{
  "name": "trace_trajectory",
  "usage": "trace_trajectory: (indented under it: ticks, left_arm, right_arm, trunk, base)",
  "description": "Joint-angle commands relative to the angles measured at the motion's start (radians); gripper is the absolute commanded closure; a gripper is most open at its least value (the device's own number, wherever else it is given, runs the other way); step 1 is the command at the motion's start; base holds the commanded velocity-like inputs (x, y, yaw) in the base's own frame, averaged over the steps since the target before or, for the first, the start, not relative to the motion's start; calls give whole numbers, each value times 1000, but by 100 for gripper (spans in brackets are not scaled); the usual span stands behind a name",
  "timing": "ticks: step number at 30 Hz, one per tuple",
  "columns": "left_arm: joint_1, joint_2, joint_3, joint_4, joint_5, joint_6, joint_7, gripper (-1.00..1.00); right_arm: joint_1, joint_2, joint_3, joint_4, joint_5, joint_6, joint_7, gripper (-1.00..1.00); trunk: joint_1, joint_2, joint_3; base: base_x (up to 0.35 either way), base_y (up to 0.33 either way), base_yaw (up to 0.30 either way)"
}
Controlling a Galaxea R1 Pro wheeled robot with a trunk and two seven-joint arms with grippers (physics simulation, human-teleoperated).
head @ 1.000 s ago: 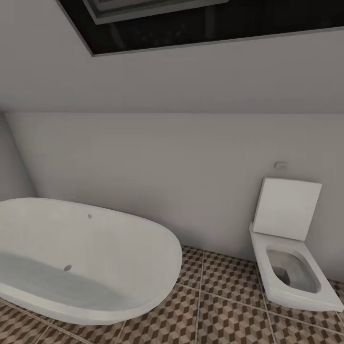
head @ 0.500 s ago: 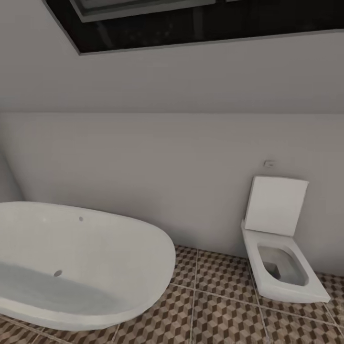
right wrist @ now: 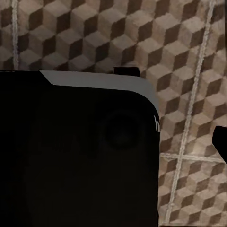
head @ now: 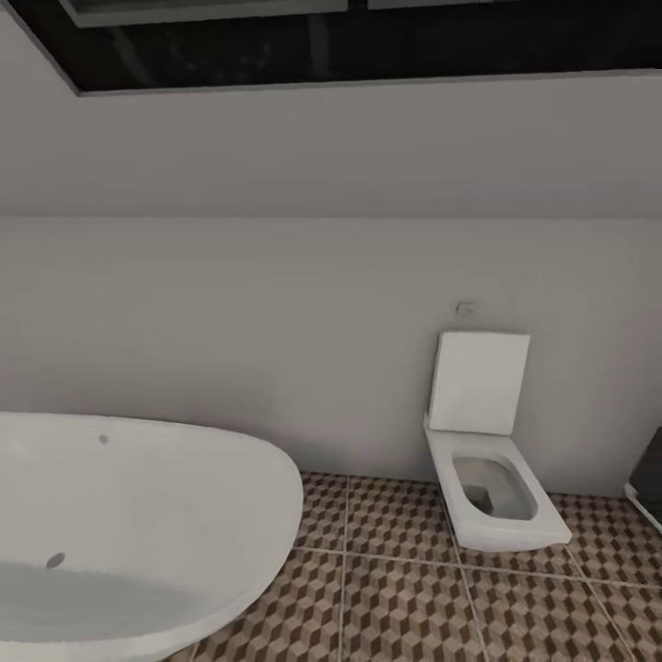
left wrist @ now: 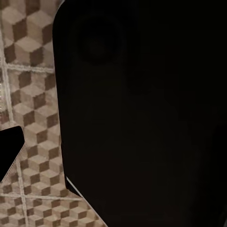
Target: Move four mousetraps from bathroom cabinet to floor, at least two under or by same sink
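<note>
View has swung right: square white toilet [head: 487,460] at 3 o'clock, oval white bathtub [head: 138,533] at 8; cabinet unsighted, gripper states indeterminable.

I can read no text, label, brand or number anywhere here, on fixtures, wall or floor tiles.
</note>
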Motion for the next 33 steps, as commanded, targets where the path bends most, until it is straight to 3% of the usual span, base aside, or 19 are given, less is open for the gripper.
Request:
trace_trajectory:
  ticks: [1, 33]
  left_arm:
    - [1, 0, 1, -2, 0, -1, 0, -100]
    - [1, 0, 1, -2, 1, -1, 1, -100]
  right_arm:
    - [-1, 0, 0, 1, 0, -3, 1, -100]
    - [-1, 0, 1, 2, 0, -4, 1, -100]
  trunk:
    - [0, 0, -1]
    - [0, 0, -19]
  base:
    - [0, 0, -287]
    - [0, 0, -276]
